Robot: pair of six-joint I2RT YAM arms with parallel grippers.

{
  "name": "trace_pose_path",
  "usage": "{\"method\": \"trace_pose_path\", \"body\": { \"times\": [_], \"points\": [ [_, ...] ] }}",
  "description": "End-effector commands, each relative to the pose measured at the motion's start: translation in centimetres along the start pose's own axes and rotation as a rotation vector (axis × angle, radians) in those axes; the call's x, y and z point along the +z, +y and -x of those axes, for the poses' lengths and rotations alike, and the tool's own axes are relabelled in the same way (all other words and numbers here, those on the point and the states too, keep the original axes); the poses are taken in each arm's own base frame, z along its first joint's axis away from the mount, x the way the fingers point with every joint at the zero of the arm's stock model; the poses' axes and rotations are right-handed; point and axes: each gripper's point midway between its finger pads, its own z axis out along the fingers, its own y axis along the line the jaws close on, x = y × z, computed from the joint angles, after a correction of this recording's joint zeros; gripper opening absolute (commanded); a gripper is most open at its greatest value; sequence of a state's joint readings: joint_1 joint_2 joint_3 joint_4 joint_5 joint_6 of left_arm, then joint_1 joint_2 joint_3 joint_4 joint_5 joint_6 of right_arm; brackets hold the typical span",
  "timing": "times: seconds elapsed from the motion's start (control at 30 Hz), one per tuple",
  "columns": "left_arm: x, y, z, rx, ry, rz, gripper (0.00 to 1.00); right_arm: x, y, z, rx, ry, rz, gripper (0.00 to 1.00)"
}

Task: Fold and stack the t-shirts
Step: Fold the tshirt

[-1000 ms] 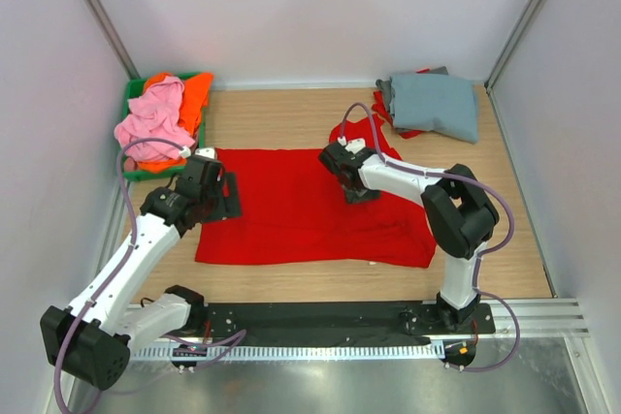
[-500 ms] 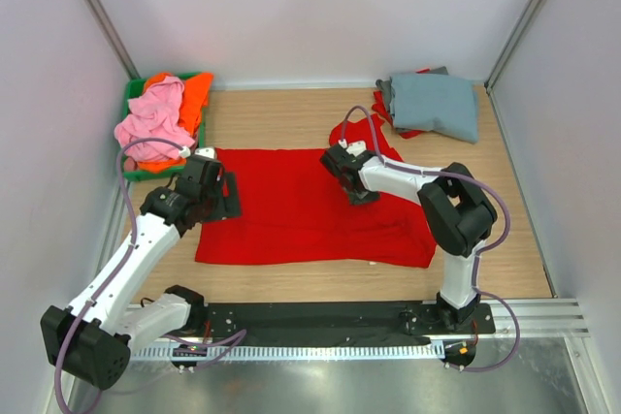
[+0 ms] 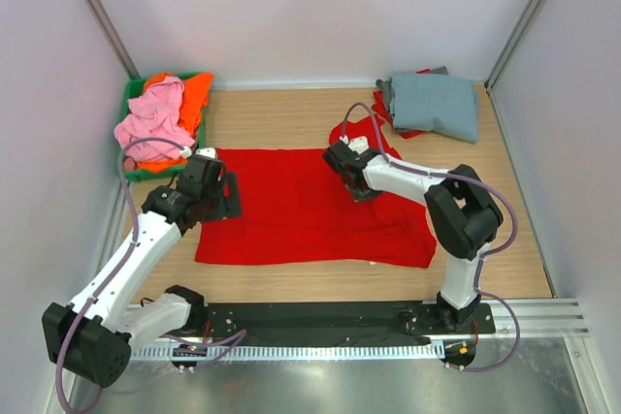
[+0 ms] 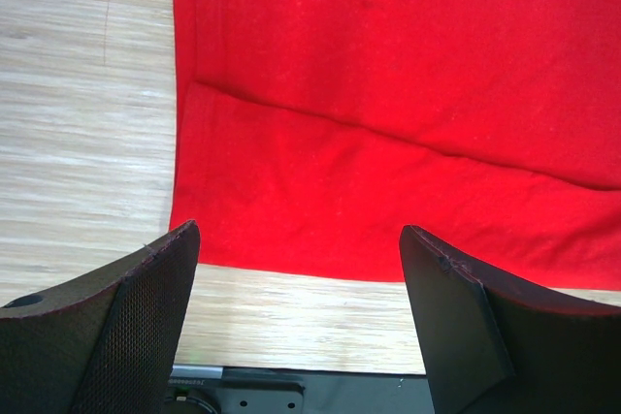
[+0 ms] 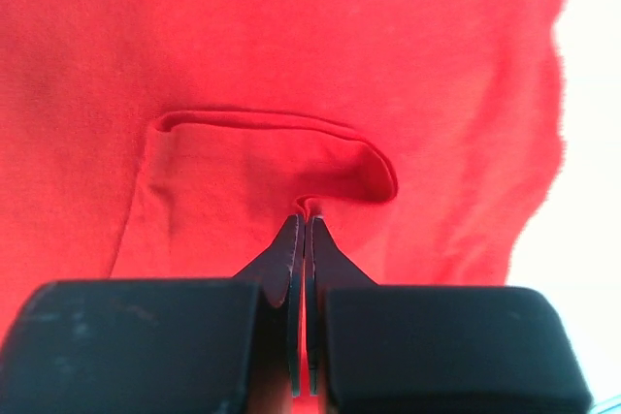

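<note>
Red t-shirt (image 3: 310,206) is spread out flat across the middle of the counter (image 3: 291,118), with one sleeve sticking up toward the far side. My right fingers (image 5: 299,239) are pressed together right down on the cloth near that sleeve end, and from the wrist view they've got a tiny pucker of red fabric nipped at the very tips, with a curved fold line sitting just past them. My left fingers (image 3: 229,197) are spread wide over the shirt's left edge. In that wrist view the near left corner of the shirt lies right by the tip of one finger and the edge runs across the gap between the two, with bare wood on the near side. They're not actually touching the cloth but well above it. The grey-blue t-shirt (image 3: 435,104) is folded in the far right corner with a bit of red peeking out under it. The pink t-shirt (image 3: 153,118) and orange t-shirt (image 3: 196,94) are heaped in the green bin (image 3: 131,92) in the far left corner, well apart from both sets of fingers.
</note>
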State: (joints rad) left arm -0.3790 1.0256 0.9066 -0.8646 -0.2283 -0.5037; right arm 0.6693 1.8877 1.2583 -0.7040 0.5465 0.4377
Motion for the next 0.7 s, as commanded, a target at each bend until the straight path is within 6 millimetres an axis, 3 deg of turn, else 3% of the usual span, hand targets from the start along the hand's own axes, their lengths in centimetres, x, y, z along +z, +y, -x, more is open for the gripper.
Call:
{"method": "trace_pose_path", "body": {
  "times": [0.0, 0.1, 0.27, 0.37, 0.53, 0.6, 0.63, 0.67],
  "points": [
    [-0.3, -0.2, 1.6, 0.002, -0.051, -0.006, 0.85, -4.2, -2.9, 3.8, 0.048, -0.158, -0.01, 0.01],
    [-0.3, -0.2, 1.6, 0.003, -0.048, -0.005, 0.85, -6.1, -3.6, 5.4, 0.035, -0.251, 0.032, 0.01],
    [-0.1, -0.1, 1.5, 0.003, -0.045, 0.005, 0.85, -7.7, -5.4, 6.2, 0.04, -0.349, 0.033, 0.01],
    [-0.2, -0.1, 1.6, 0.002, -0.048, 0.005, 0.85, -7.0, -6.9, 5.9, 0.075, -0.348, 0.024, 0.01],
    [0.2, -0.1, 1.4, 0.006, -0.032, 0.012, 0.84, -3.0, -8.4, 5.1, 0.128, -0.253, -0.001, 0.03],
    [0.2, 0.0, 1.3, 0.007, -0.028, 0.015, 0.84, -1.4, -9.1, 4.1, 0.141, -0.175, -0.027, 0.21],
    [0.2, 0.0, 1.3, 0.008, -0.028, 0.017, 0.84, 1.0, -10.1, 2.9, 0.197, -0.09, -0.079, 0.61],
    [0.2, 0.0, 1.3, 0.006, -0.028, 0.017, 0.84, 1.7, -10.8, 2.4, 0.196, -0.049, -0.104, 0.72]
  ]
}}
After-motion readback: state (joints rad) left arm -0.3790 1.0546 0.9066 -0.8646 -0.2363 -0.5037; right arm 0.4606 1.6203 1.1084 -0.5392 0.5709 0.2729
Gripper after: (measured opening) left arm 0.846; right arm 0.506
